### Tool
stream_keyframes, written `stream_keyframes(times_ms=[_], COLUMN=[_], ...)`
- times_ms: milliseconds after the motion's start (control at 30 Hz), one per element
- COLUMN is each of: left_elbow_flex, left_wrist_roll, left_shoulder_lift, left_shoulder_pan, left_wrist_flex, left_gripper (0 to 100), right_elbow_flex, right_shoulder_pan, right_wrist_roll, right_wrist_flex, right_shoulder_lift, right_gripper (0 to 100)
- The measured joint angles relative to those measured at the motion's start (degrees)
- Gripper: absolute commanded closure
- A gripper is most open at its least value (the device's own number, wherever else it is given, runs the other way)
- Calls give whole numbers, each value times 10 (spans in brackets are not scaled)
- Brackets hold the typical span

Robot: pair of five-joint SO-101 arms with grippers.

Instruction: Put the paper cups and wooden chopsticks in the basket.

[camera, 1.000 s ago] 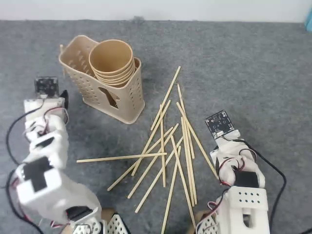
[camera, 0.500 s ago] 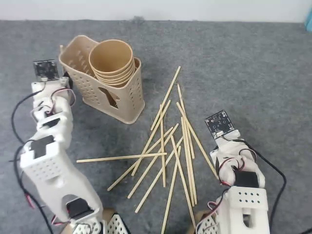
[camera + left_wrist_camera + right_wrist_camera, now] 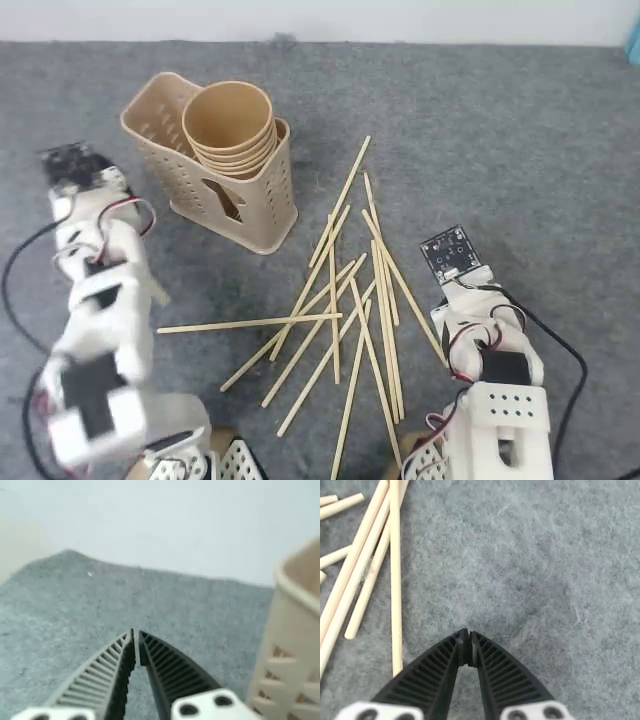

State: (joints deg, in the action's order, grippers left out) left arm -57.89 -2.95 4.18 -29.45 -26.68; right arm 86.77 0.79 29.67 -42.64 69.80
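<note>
- Basket (image 3: pixel 262 216): beige, perforated, far left of the counter (image 3: pixel 500 130), standing tilted, its near-right corner closest to the stick pile.
- Paper cups (image 3: pixel 228 116): one nested stack inside the basket, rims above its edge.
- Wooden chopsticks (image 3: pixel 334 300): loose crossed heap at centre, flat on the counter, outside the basket. One stick (image 3: pixel 250 323) lies crosswise, reaching left toward the left arm.
- Left gripper (image 3: pixel 135 634): fingers together, holding nothing, just left of the basket wall (image 3: pixel 295 630), with grey counter running ahead to the far edge.
- Right gripper (image 3: pixel 469 632): fingers together, holding nothing, low over the counter just right of the nearest chopsticks (image 3: pixel 395 580).
- Open room: counter right of and beyond the heap; a narrow strip between the left arm and the basket.
</note>
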Motion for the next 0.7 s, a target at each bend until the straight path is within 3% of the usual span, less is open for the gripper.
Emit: stream_keyframes(times_ms=[133, 233, 567, 700], left_elbow_flex=[-55, -55, 55, 128], left_wrist_roll=[-38, -57, -62, -84], left_shoulder_lift=[125, 197, 230, 160], left_shoulder_pan=[-28, -65, -171, -172], left_wrist_flex=[32, 103, 537, 606], left_gripper=[988, 987, 873, 871], right_elbow_flex=[0, 0, 0, 0], right_shoulder_pan=[0, 0, 16, 13], right_wrist_roll=[0, 0, 0, 0], right_wrist_flex=[0, 0, 0, -3], right_shoulder_lift=[0, 0, 0, 0], right_gripper=[990, 990, 991, 991])
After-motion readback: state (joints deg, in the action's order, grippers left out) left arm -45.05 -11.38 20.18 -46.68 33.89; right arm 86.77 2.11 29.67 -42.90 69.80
